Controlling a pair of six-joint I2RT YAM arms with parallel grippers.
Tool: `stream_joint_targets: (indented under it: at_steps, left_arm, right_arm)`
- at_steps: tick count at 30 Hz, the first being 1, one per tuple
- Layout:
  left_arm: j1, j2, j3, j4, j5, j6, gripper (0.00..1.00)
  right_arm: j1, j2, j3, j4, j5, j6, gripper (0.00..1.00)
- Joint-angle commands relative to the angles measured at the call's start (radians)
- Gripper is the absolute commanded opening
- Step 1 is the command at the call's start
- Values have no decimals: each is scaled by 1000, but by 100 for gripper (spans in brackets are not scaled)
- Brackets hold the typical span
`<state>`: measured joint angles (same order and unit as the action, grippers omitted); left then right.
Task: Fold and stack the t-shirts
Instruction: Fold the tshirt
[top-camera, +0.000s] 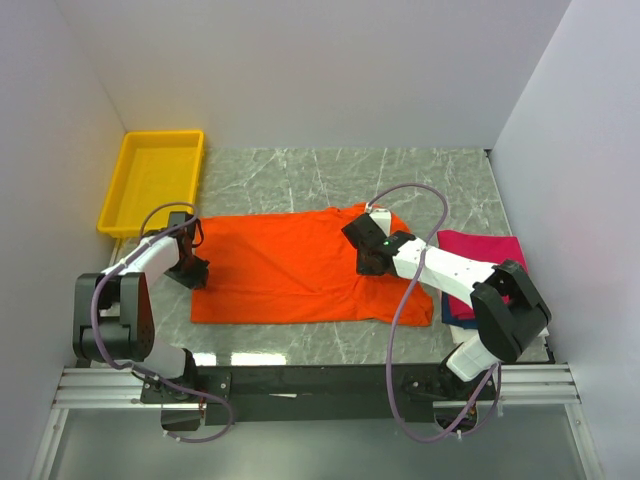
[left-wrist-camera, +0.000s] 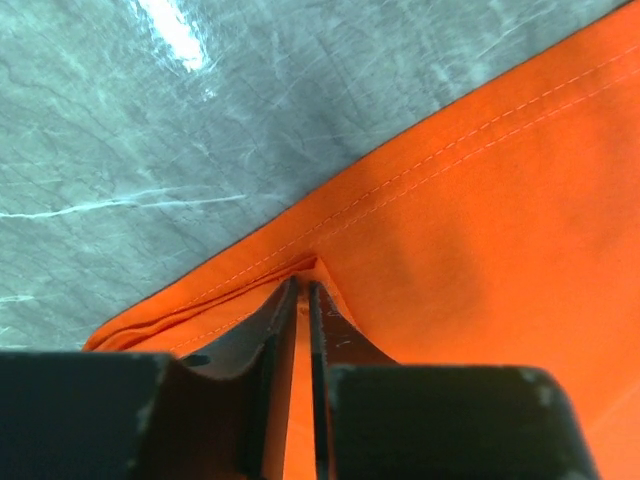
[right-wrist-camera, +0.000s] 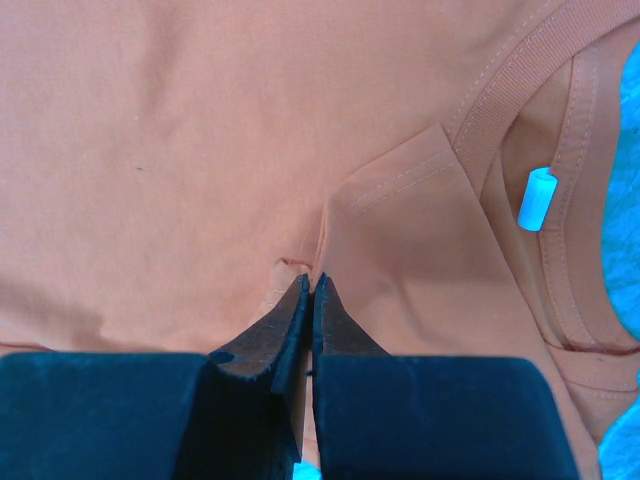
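Orange short-sleeved cloth t-shirt (top-camera: 280, 270) lies spread across the grey marble table (top-camera: 300, 175), only partly folded (a sleeve looks tucked in). The left gripper (left-wrist-camera: 303, 287) pinches its hem, jaws nearly shut. The right gripper (right-wrist-camera: 308, 285) is clamped on cloth near the collar. A folded magenta shirt (top-camera: 485, 248) sits at right, so this shirt's final folds and stacking are left.

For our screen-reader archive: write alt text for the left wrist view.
The left gripper pinches the hemmed edge of an orange shirt, and the cloth puckers at its tips. The grey marbled table fills the upper left.
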<state>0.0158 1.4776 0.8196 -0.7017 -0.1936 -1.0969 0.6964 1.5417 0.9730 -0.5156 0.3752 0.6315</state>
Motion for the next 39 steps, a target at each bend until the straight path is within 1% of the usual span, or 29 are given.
stream_joint_targets:
  at_steps: [1, 2, 4, 20, 29, 38, 39]
  left_arm:
    - [-5, 6, -14, 16, 22, -4, 13]
    - [-4, 6, -16, 18, 23, 0, 7]
    - [-4, 4, -14, 16, 31, 6, 1]
    - [30, -106, 16, -58, 2, 31, 1]
    - [65, -119, 26, -61, 6, 46, 1]
    - [70, -114, 33, -53, 26, 57, 1]
    - [70, -114, 33, -55, 25, 54, 2]
  right_arm:
    - [6, -2, -2, 26, 22, 10, 0]
    - [6, -3, -2, 26, 22, 8, 0]
    - [6, -5, -2, 25, 25, 8, 0]
    - [6, -35, -16, 22, 39, 19, 0]
    - [5, -51, -8, 19, 64, 27, 0]
    - [0, -54, -7, 17, 71, 31, 0]
    - [-1, -51, -8, 19, 68, 33, 0]
